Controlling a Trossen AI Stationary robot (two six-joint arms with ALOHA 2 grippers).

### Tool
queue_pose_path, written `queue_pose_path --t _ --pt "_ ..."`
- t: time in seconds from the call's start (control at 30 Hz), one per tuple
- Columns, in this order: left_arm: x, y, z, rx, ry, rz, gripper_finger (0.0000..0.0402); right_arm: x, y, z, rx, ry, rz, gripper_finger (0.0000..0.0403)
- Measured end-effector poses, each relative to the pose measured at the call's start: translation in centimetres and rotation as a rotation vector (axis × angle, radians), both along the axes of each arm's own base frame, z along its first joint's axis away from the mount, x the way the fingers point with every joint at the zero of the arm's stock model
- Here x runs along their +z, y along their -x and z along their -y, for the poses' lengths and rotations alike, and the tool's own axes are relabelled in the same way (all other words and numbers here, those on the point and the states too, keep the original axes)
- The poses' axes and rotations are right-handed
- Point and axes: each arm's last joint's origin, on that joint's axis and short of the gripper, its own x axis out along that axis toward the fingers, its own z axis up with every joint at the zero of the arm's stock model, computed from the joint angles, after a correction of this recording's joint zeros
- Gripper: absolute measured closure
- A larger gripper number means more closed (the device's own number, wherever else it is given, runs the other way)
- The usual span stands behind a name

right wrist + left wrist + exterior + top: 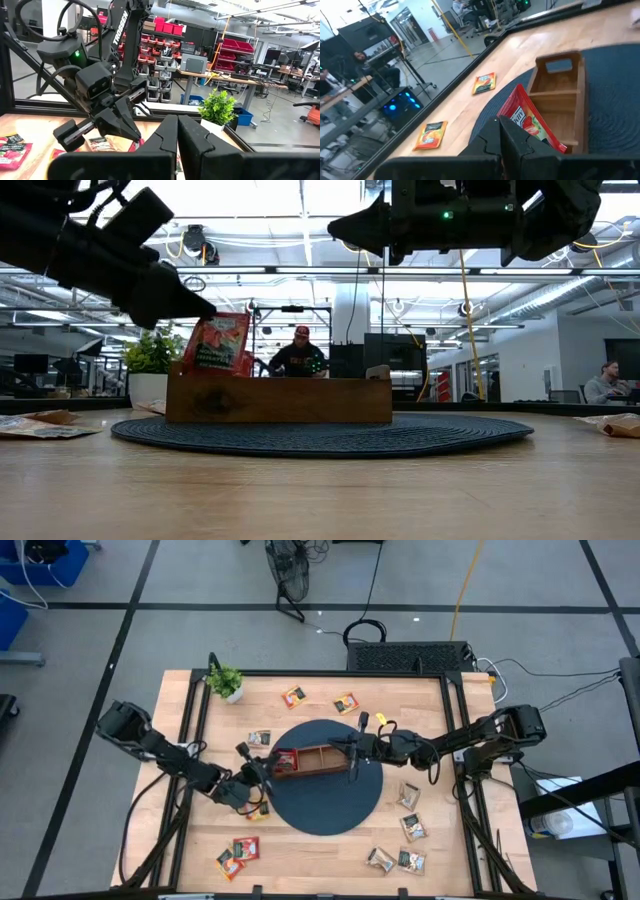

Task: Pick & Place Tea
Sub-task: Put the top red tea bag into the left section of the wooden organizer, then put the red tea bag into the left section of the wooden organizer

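A red tea bag (pixel 530 122) is held clenched in the left gripper (pixel 262 772) over the wooden tray's (pixel 325 759) left end compartment, long axis approx. vertical; right gripper (pixel 352 748), clenched & empty, hangs over the tray's other end.

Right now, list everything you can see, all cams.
table: 1, light wood, under everything
mat: 1, dark, round, table centre
wooden tray: 1, brown, on the mat
red sachet: 1, red, held over the tray's left end
loose sachets: about ten, on bare wood; two orange on the far side, four beige-and-green near right, the rest left of the mat
plant: 1, green, far-left corner
people: at least three, seated in the room behind
left gripper: shut on the red sachet
right gripper: shut, empty, above the tray's right end
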Motion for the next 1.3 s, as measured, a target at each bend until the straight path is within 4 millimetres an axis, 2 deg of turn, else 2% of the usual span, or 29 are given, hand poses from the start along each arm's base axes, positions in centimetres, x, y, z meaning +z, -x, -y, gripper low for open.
queue_pose_path --t 0.33,0.77,1.03,1.3 --pt "-2.5 -1.3 0.1 0.007 -0.029 -0.01 0.0401 0.0 0.0 0.0 0.0 0.0 0.0 0.0403" --pt "-2.8 -1.4 0.2 -0.015 -0.023 -0.022 0.0393 -0.1 0.0 0.0 0.0 0.001 -0.012 0.0403" --pt "-2.8 -1.3 0.3 -0.007 -0.018 -0.01 0.0314 -0.1 0.0 0.0 0.0 0.001 -0.012 0.0403" --pt "-1.0 -1.4 1.7 0.134 -0.22 -0.035 0.0237 -0.1 0.0 0.0 0.001 0.001 -0.014 0.0403"
